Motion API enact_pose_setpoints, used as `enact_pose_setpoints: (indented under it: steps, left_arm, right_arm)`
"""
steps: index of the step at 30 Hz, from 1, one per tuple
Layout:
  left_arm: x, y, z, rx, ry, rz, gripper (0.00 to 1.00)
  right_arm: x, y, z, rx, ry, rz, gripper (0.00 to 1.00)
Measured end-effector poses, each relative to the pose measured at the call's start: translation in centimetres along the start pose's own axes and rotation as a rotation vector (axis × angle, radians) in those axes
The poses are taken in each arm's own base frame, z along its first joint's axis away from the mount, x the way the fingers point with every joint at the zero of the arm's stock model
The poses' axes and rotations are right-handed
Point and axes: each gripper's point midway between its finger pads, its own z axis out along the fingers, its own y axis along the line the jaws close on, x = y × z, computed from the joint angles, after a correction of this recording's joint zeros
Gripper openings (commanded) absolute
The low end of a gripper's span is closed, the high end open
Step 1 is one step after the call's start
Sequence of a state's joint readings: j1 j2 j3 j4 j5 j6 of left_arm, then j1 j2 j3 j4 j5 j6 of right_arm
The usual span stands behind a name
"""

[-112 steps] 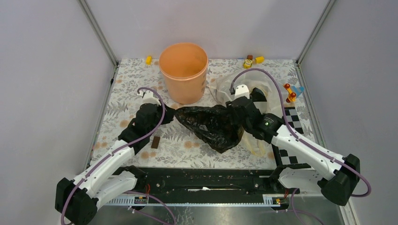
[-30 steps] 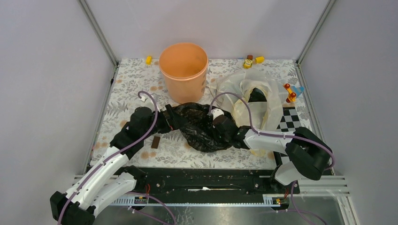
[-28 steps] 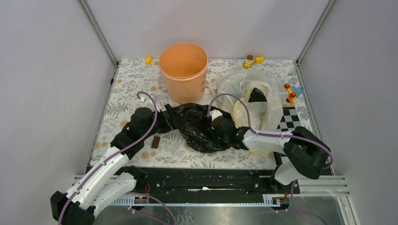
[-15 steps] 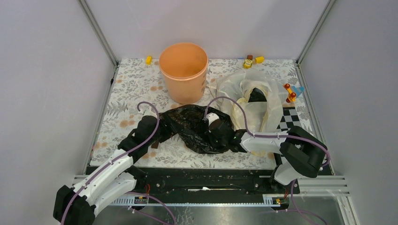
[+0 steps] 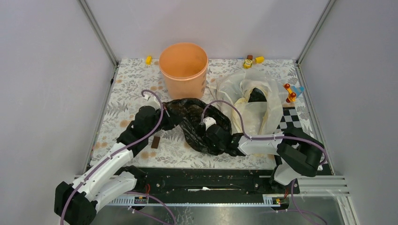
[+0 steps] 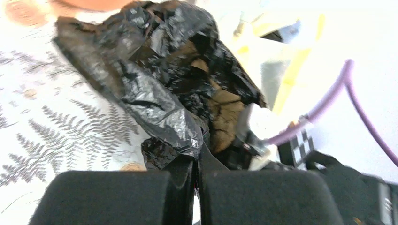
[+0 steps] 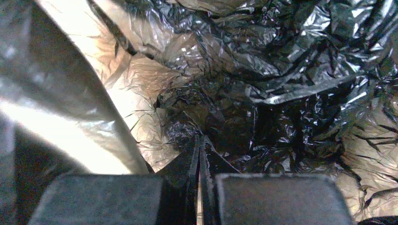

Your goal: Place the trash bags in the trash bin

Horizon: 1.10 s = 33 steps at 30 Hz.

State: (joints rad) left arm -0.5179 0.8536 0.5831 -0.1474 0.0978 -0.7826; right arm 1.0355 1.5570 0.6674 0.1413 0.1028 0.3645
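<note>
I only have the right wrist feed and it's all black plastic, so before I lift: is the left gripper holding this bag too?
Observer: Yes. The left gripper is shut on the black trash bag, at its left end.
Operator: Where is the bin?
Observer: The trash bin stands upright just beyond the bag, its mouth open.
Operator: Any other bag?
Observer: A pale translucent bag lies on the table, right of the black one.
</note>
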Motion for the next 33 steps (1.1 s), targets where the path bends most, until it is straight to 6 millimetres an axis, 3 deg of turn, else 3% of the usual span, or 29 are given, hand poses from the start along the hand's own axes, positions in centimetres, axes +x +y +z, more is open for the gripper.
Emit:
enact_pose_setpoints:
  steps: [7,14,17,21,24,29,33]
  left_arm:
    - [-0.3,-5.4,-1.7,0.214,0.089,0.094,0.0]
    - [-1.1,-10.7,-5.7,0.44,0.127,0.199,0.0]
    - [-1.4,-11.5,-6.8,0.476,0.12,0.231,0.0]
    - [-0.4,-9.9,-6.2,0.412,0.164,0.234,0.0]
    - [1.1,-7.5,-4.6,0.325,0.222,0.225,0.0]
    - [4.3,-3.1,-3.2,0.195,0.316,0.195,0.0]
    - [4.9,-1.5,-2.7,0.129,0.328,0.188,0.0]
  right_arm:
    - [-1.4,-1.7,0.8,0.138,-0.025,0.024,0.0]
    - [-1.7,-3.4,0.6,0.247,-0.029,0.033,0.0]
    - [-1.6,-4.1,0.4,0.285,-0.031,0.035,0.0]
    - [-1.2,-4.9,-0.4,0.323,-0.022,0.028,0.1]
    - [-1.4,-5.1,-1.7,0.32,-0.039,0.025,0.18]
    - [-4.7,-3.9,-4.7,0.257,-0.149,0.027,0.36]
    - [-6.9,-3.3,-7.2,0.219,-0.231,0.026,0.54]
